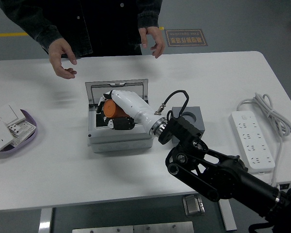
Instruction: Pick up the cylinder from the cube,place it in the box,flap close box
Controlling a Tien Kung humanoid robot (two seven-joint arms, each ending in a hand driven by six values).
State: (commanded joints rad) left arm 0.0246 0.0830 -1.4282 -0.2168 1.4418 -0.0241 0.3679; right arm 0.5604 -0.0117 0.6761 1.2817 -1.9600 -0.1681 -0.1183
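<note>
My right hand (112,114) is shut on the orange cylinder (113,109) and holds it low inside the open grey box (117,141). The box's lid (117,89) stands raised at the back. The dark grey cube (190,118) sits to the right of the box, with a round recess in its top and nothing on it. My right arm crosses the box's right side. The left hand is out of view.
A person stands at the far side with both hands, left (63,60) and right (153,41), held open above the table. A purple tray (30,122) with white switch parts is at the left edge. A white power strip (252,141) with cable lies at the right.
</note>
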